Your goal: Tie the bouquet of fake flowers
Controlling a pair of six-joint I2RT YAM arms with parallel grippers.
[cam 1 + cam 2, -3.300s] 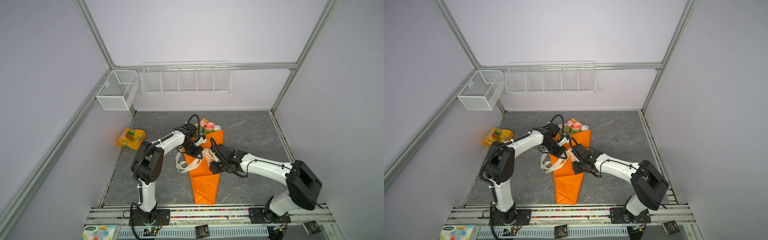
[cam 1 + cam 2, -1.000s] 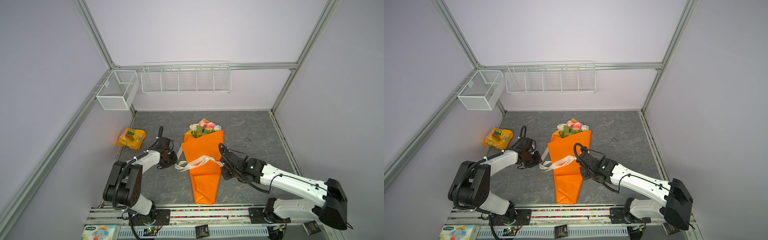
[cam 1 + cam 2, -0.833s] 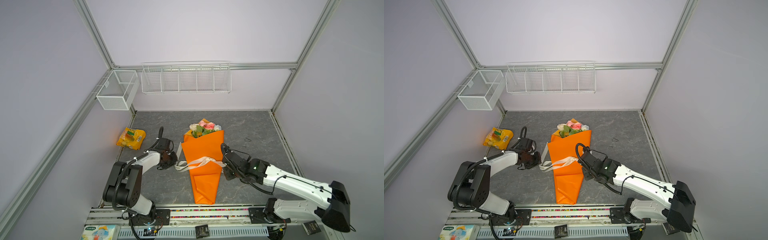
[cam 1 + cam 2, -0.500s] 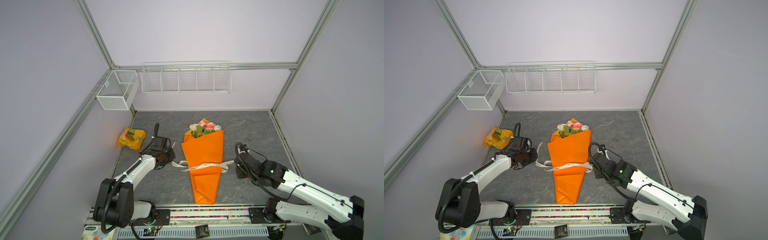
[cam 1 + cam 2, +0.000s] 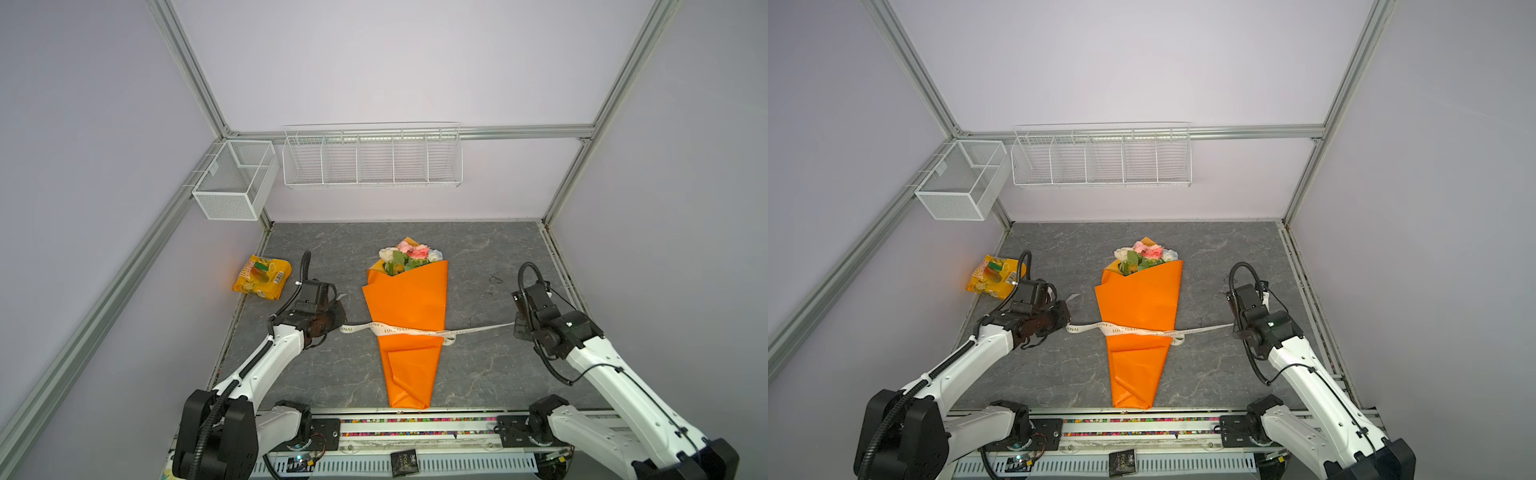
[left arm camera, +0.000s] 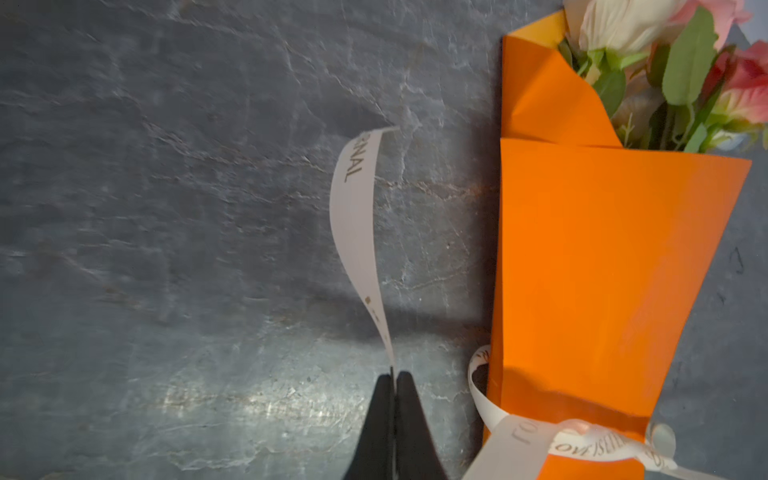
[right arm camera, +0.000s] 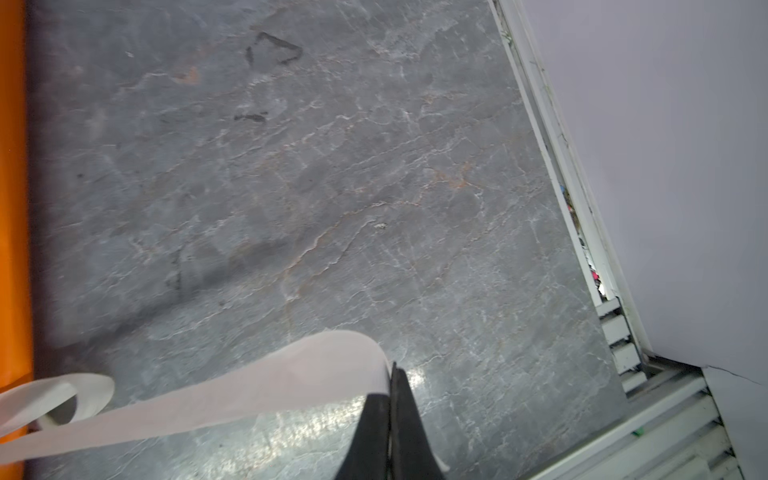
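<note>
Bouquet (image 5: 405, 307) lies mid worktop (image 5: 478, 374), long axis near–far, blooms far. Ribbon (image 5: 415, 331) crosses it left–right. Left gripper (image 5: 340, 327) and right gripper (image 5: 515, 325) flank it, the right one farther out, each pinching a ribbon end.

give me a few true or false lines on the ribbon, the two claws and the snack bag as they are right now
1. The ribbon lies across the bouquet of fake flowers. True.
2. The left claw is open. False: it is shut on the ribbon near one end.
3. The right claw pinches the ribbon's other end. True.
4. In both top views the snack bag lies right of the bouquet. False: it lies to its left.
</note>
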